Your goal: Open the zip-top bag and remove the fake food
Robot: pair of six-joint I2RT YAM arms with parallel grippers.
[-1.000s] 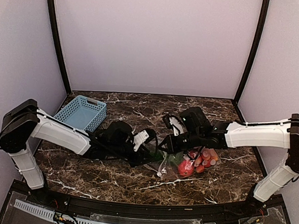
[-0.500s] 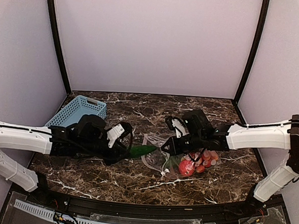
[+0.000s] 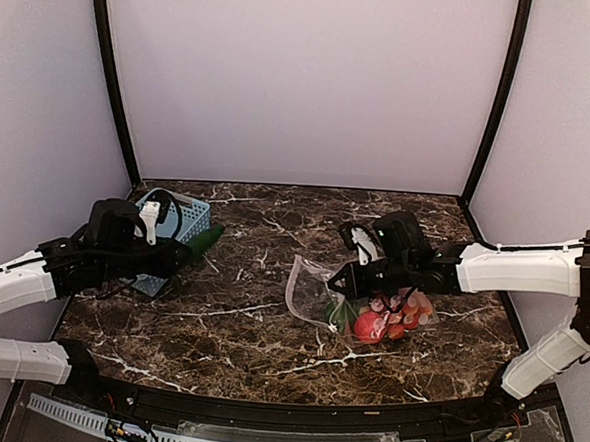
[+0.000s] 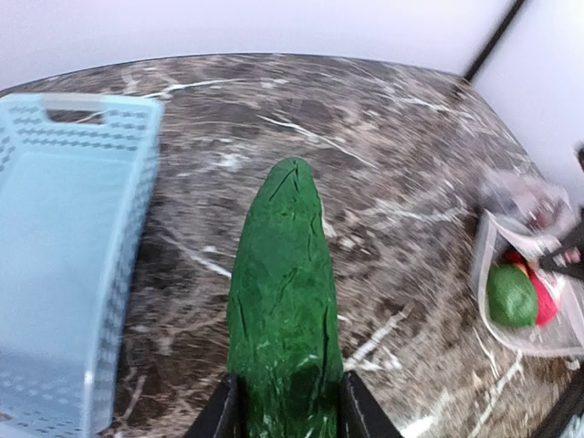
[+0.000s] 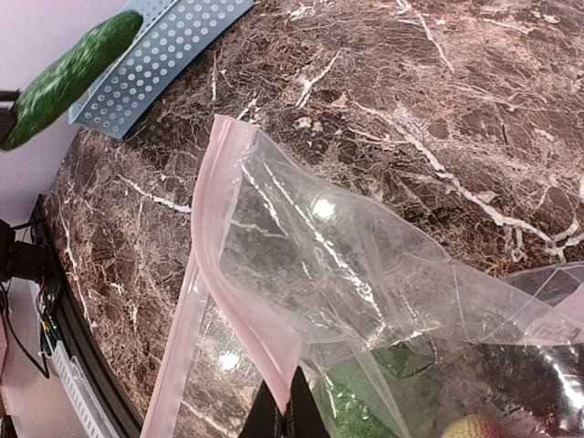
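One piece is out, the green cucumber (image 4: 285, 301) pinched in the left gripper (image 4: 285, 415) just beside the blue basket (image 3: 165, 218) at the left, while the zip-top bag (image 3: 313, 294) lies right of centre on the surface (image 3: 238, 328), mouth open, its rim nipped by the tight-pressed right gripper (image 3: 343, 282), with the remaining fake food (image 3: 389, 317) inside.

Dark veined marble table (image 3: 248, 328), pale lilac walls (image 3: 304, 81), black posts (image 3: 114, 75).

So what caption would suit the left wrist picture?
The left gripper holds a green cucumber above the marble table beside the blue basket.
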